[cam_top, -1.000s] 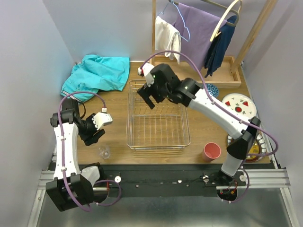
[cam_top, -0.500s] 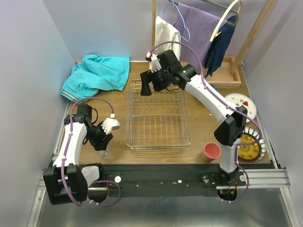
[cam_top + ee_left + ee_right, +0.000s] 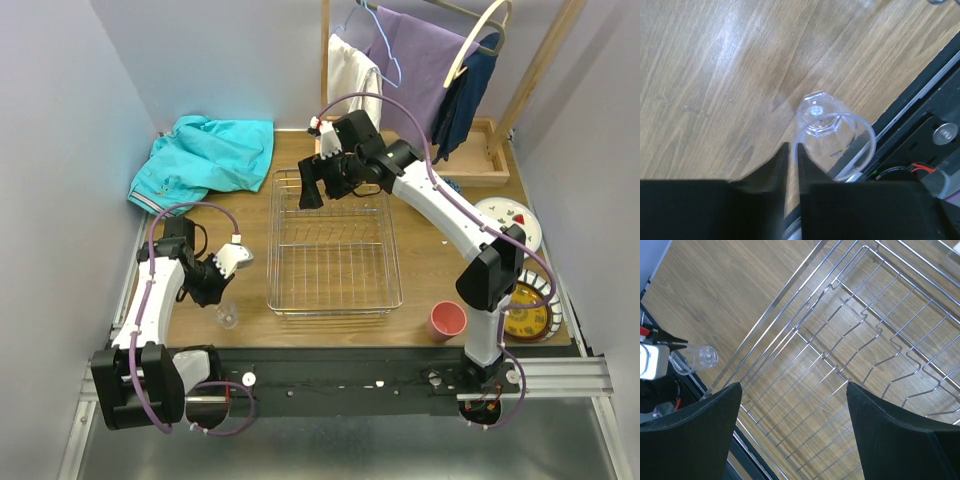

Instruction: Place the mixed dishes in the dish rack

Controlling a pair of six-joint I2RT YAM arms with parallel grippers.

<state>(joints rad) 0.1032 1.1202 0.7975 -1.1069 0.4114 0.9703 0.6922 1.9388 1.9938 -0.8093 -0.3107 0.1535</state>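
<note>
Where the table [image 3: 425, 262] meets its near edge on the left, the left gripper [image 3: 221, 304] [image 3: 791, 161] points down at the small clear glass [image 3: 228, 318] [image 3: 836, 134]. In the left wrist view its two fingers [image 3: 774, 172] are pinched almost together with the thin wall of the glass at the rim caught between them, so the jaws are clenched on the glass. The base of the glass faces the wood, but whether it rests on the wood cannot be told. The right wrist view catches the same glass [image 3: 695, 357] beyond the rack's near left corner. Toward the near right corner a pink cup [image 3: 448, 320] stands upright, mouth up, clear of the rack. Just right of it, partly behind the right arm, lies a stack of striped-rim plates [image 3: 528, 320] with a yellow one on top. Between the two arms sits the dish rack [image 3: 271, 268] [image 3: 825, 356], its long sides running away from the bases, with nothing in it. Farther along the right side lies the white plate with red fruit motifs [image 3: 508, 222], and beyond it a blue-patterned bowl [image 3: 450, 188] shows partly past the arm. The right gripper [image 3: 308, 194] [image 3: 792, 387] hangs above the far left part of the rack, jaws spread wide and gripping nothing. At the far left a teal cloth [image 3: 205, 160] lies crumpled, and a wooden clothes rack [image 3: 325, 50] hung with garments stands at the far right.
</note>
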